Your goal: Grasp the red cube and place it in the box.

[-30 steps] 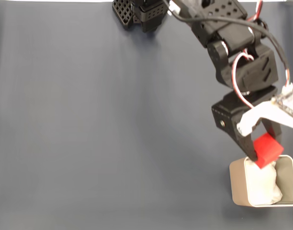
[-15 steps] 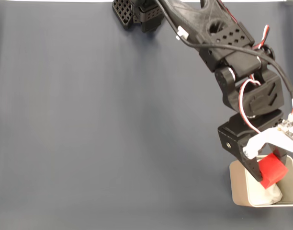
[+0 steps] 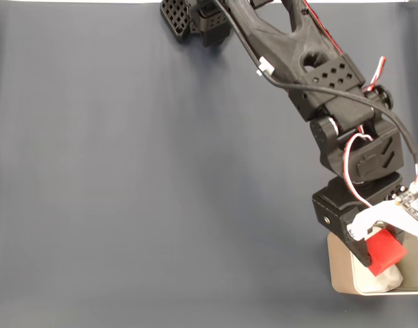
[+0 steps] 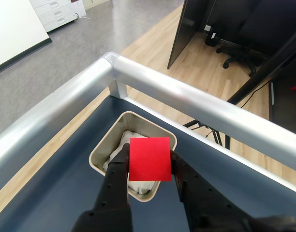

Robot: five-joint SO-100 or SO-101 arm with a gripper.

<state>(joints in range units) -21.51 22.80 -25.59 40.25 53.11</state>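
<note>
Dark blue mat (image 3: pixel 127 171), silver rail (image 4: pixel 196 96) at its edge, wood floor (image 4: pixel 153 48) beyond (office chair (image 4: pixel 240 48) at 1 o'clock). Gripper (image 4: pixel 149 166) clenched on red cube (image 4: pixel 149 158), held between both fingers directly above the box (image 4: pixel 102 147), paper-lined.

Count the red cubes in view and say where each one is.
1: the red cube is held in the claw above the box. The paper lining might hide others.
</note>
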